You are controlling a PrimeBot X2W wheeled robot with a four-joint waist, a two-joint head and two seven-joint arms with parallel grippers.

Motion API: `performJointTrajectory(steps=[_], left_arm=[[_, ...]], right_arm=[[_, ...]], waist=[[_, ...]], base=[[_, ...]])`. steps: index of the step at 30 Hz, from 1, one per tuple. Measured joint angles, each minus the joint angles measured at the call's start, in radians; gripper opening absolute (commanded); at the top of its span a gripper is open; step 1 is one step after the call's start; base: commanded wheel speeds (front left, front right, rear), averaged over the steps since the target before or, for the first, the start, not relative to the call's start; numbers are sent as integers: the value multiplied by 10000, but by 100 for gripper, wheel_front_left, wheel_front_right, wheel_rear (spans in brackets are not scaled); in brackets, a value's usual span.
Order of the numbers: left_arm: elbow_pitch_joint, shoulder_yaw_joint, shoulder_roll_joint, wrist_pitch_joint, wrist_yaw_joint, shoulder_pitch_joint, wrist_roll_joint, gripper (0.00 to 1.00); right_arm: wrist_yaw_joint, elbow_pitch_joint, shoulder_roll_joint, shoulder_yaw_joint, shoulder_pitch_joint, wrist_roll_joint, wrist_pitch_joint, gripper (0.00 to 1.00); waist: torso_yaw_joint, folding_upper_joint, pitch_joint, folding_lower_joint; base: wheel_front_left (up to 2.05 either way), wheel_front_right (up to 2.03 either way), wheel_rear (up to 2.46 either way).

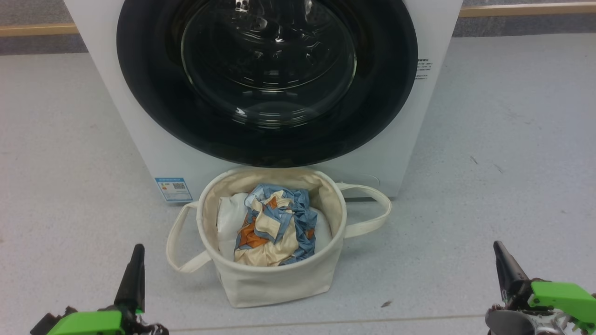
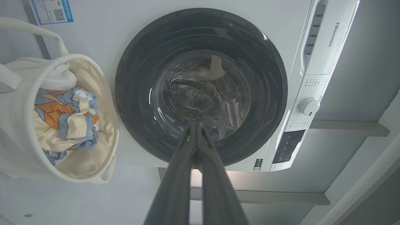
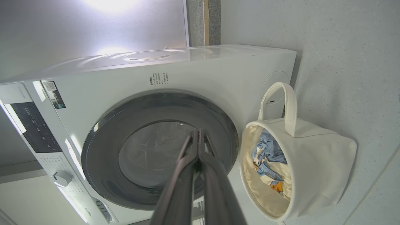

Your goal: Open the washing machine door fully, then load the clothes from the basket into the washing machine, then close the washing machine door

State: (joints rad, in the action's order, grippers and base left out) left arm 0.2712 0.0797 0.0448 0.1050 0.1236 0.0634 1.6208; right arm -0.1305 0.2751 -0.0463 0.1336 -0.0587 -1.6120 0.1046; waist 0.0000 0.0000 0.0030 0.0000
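**Head view.** The left gripper (image 1: 138,253) and the right gripper (image 1: 499,251) sit low with fingers pressed together, holding nothing. The basket (image 1: 279,279) stands on the floor (image 1: 465,186) ahead of and between them. It is just in front of the washing machine (image 1: 191,165), probably to keep the loading path short. The clothes (image 1: 274,223) lie inside it.

**Left wrist view.** The joined fingers point at the washing machine door (image 2: 200,90), which sits flush and shut. The basket is off to one side.

**Right wrist view.** The joined fingers also face the door glass. The basket is beside them. Opening the door is not yet begun.
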Motion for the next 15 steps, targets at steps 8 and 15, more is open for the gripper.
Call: performJointTrajectory(steps=[8,15], left_arm=[[0,0,0,2,0,0,0,0],[0,2,-2,2,0,0,0,0]], right_arm=[[0,0,0,0,0,0,0,0],[0,0,0,0,0,0,0,0]], waist=[[0,0,0,0],[0,0,0,0]], base=[[0,0,0],[0,0,0]])
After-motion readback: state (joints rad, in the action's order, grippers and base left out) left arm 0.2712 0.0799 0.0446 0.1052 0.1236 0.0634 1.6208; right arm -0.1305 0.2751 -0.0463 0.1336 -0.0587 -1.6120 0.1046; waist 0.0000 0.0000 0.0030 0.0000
